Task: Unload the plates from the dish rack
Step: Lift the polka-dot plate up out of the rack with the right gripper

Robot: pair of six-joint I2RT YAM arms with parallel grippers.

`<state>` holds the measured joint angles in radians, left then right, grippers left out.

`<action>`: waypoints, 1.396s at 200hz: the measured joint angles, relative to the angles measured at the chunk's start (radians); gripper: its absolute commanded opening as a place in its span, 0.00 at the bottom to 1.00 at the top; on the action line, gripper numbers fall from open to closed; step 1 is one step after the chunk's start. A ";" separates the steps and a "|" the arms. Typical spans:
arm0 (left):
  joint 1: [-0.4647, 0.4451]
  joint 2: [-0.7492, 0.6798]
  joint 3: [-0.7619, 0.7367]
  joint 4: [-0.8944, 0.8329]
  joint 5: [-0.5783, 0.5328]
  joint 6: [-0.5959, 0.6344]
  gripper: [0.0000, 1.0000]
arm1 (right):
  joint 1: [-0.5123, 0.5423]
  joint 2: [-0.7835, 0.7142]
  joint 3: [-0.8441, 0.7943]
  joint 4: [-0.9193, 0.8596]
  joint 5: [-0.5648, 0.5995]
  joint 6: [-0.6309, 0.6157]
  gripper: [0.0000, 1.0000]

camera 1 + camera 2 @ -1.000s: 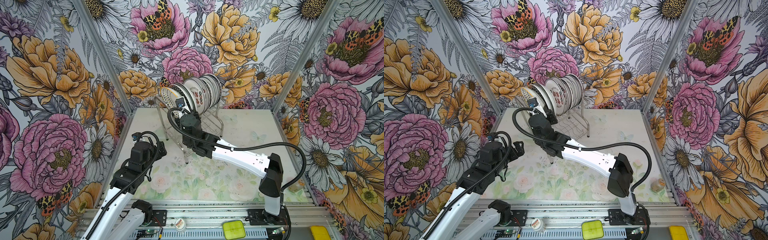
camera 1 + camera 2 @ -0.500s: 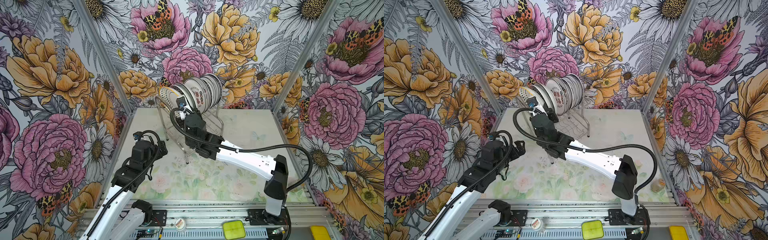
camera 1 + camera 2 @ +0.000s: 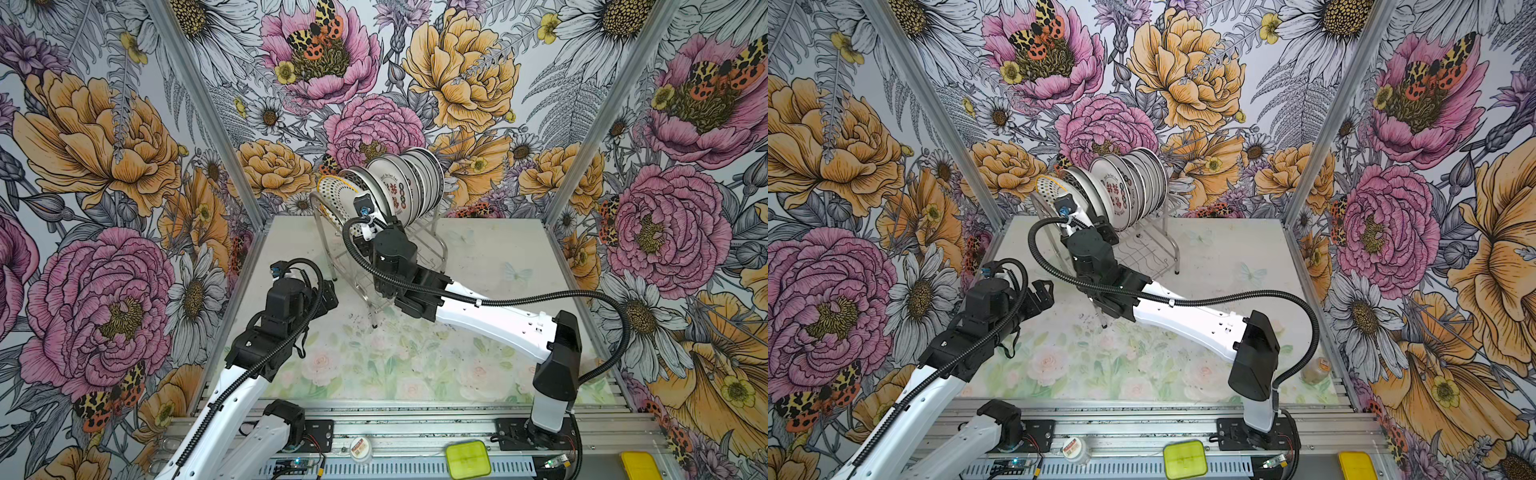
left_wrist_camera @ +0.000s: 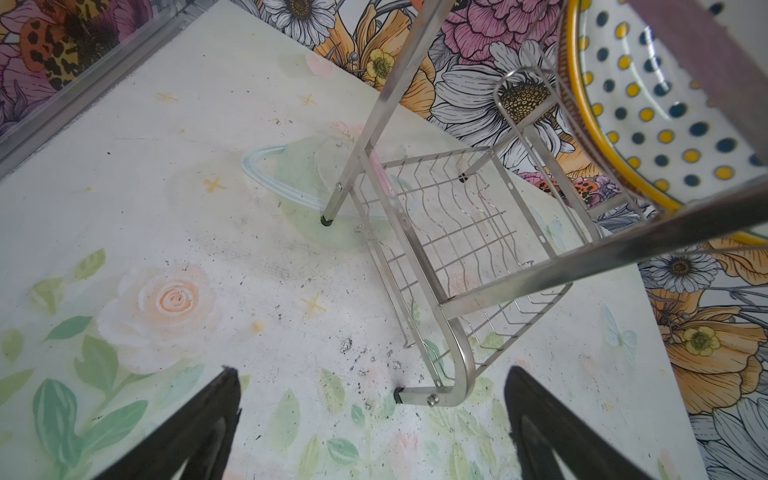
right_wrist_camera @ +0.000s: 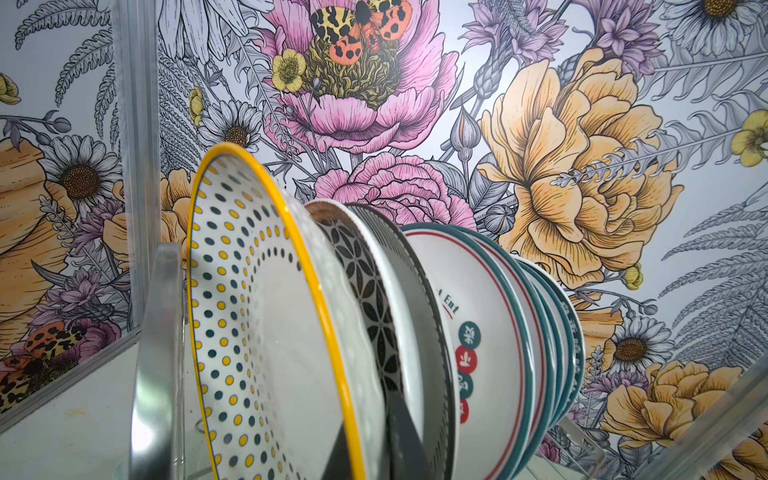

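The dish rack [image 3: 432, 245] [image 3: 1156, 253] [image 4: 457, 249] stands at the back of the table, its upper tier holding a row of upright plates [image 3: 409, 187] [image 3: 1129, 187] [image 5: 490, 332]. The endmost plate is white with blue and yellow dots and a yellow rim [image 3: 334, 195] [image 3: 1050, 189] [image 4: 665, 116] [image 5: 257, 332]. My right gripper [image 3: 365, 226] [image 3: 1073, 216] [image 5: 365, 449] is shut on its lower edge, one finger on each face. My left gripper [image 3: 328, 291] [image 3: 1044, 293] [image 4: 372, 370] hangs open and empty above the table, just before the rack's near foot.
Flowered walls close in the table on three sides. A small jar [image 3: 1316, 370] stands at the front right corner. On the front rail lie a green box [image 3: 467, 459], a yellow box [image 3: 640, 465] and a small round tin [image 3: 360, 449].
The right arm's elbow has swung to the right while its gripper stayed on the dotted plate's edge. The left arm has edged slightly toward the rack.
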<state>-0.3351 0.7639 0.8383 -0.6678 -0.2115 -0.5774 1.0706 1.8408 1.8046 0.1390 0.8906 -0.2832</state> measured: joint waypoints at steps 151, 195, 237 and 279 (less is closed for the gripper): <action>0.000 0.005 0.033 0.006 0.000 0.000 0.99 | -0.001 -0.001 -0.001 0.212 -0.004 -0.138 0.00; 0.000 0.004 0.033 0.006 0.000 0.000 0.99 | 0.000 -0.001 -0.002 0.363 -0.001 -0.216 0.00; 0.000 0.005 0.033 0.006 0.000 0.000 0.99 | 0.000 0.000 -0.002 0.510 -0.001 -0.282 0.00; 0.000 0.016 0.034 0.007 0.000 0.000 0.99 | -0.002 0.000 -0.002 0.592 0.000 -0.321 0.00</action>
<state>-0.3351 0.7799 0.8719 -0.6609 -0.2115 -0.5774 1.0683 1.8404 1.8030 0.7311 0.8909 -0.6044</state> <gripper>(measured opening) 0.989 0.099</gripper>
